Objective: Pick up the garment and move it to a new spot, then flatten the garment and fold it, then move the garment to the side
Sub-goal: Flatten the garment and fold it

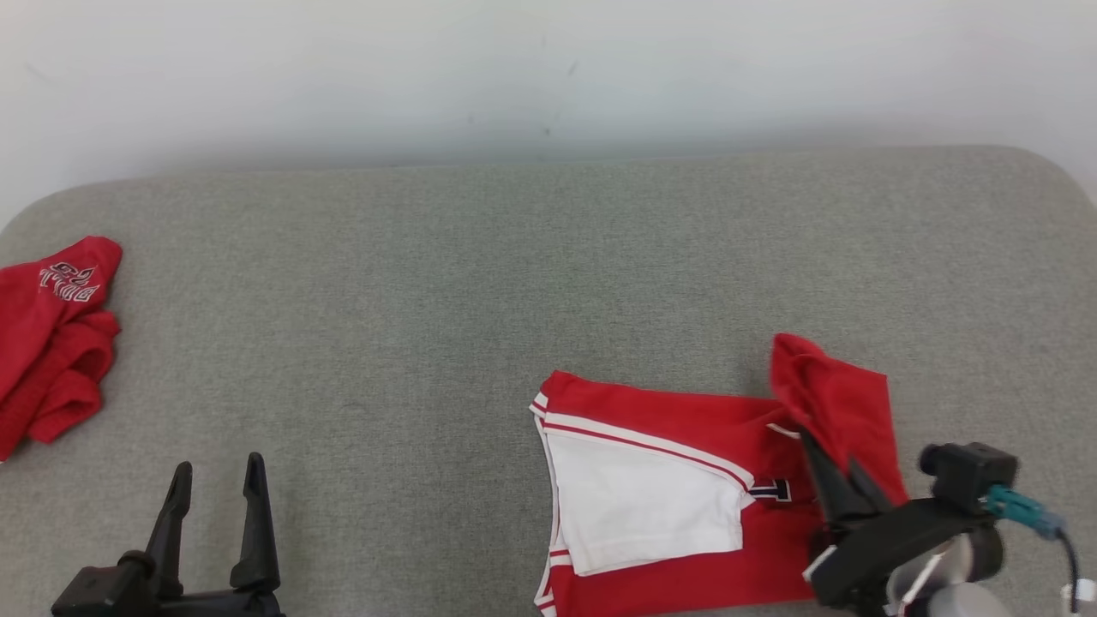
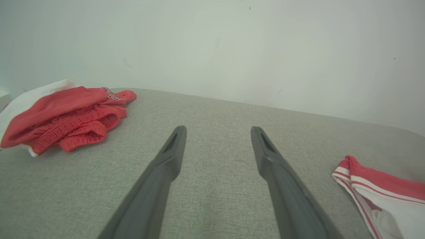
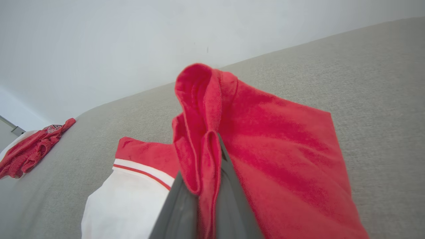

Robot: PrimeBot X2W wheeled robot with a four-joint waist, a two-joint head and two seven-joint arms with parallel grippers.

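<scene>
A red and white garment [image 1: 677, 488] lies on the grey cushioned surface [image 1: 480, 283] at the lower right of the head view, with a white panel edged in red stripes. My right gripper [image 1: 836, 476] is shut on a red fold of the garment [image 3: 206, 156] and holds that edge lifted above the rest. In the right wrist view the red cloth is pinched between the two dark fingers [image 3: 229, 199]. My left gripper [image 1: 214, 506] stands open at the lower left with nothing between its fingers [image 2: 166, 166]. The garment's striped corner [image 2: 375, 189] shows at the right of the left wrist view.
A second red garment [image 1: 51, 343], crumpled with white lettering, lies at the far left edge of the surface; it also appears as a red pile [image 2: 66, 116] in the left wrist view. A pale wall [image 1: 548, 68] runs behind the surface.
</scene>
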